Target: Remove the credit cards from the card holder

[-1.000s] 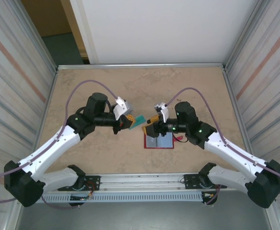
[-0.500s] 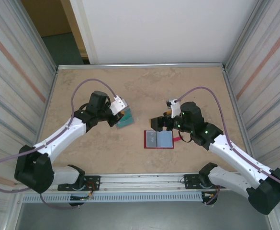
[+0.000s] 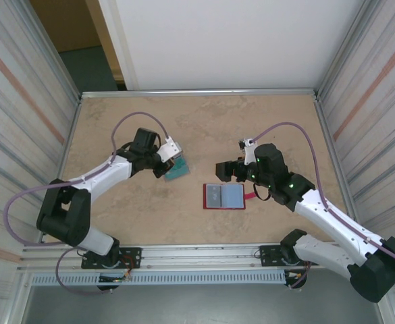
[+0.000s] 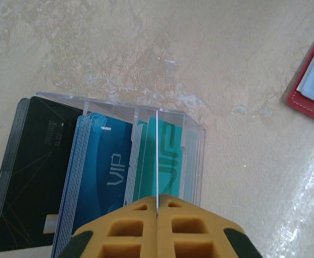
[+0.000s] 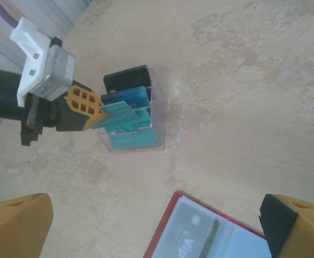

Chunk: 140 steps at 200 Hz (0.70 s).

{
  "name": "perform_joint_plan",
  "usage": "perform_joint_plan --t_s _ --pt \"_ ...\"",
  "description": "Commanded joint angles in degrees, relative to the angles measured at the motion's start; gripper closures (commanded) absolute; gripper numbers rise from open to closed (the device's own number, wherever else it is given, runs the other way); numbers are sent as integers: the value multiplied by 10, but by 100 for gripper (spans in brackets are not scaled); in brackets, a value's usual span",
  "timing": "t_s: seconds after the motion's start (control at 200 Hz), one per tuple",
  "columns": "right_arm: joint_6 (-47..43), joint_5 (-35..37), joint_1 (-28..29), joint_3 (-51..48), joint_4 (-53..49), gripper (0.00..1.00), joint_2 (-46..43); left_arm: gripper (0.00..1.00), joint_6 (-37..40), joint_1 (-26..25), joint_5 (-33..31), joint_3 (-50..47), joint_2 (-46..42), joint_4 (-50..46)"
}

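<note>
Two yellow fingers [image 4: 125, 227] of the left gripper [image 4: 158, 207] are pressed together on the edge of a teal card [image 5: 119, 114]. The card's far end sits at a clear box [image 5: 159, 107] with black, blue and teal cards standing in its slots. Over on the other side, the right gripper [image 3: 225, 169] has its jaws spread wide with nothing between them. It hovers above the table [image 3: 204, 121], just behind the card holder [image 3: 224, 196]. The holder lies open and flat, apart from the box, with a card showing in one pocket.

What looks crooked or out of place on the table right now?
Nothing damaged. The teal card in the left gripper juts at a slant over the clear box, not flush with the cards stacked inside.
</note>
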Motion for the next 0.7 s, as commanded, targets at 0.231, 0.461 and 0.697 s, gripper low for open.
perform_joint_plan --t_s 0.231,0.461,0.697 --pt "19 10 -5 3 -6 1 -13 100 15 5 13 32 28 14" --pt "19 8 -6 6 -3 1 -8 100 19 7 19 36 44 12" --pt "18 8 -7 7 -6 1 -6 91 13 8 -2 44 58 -3"
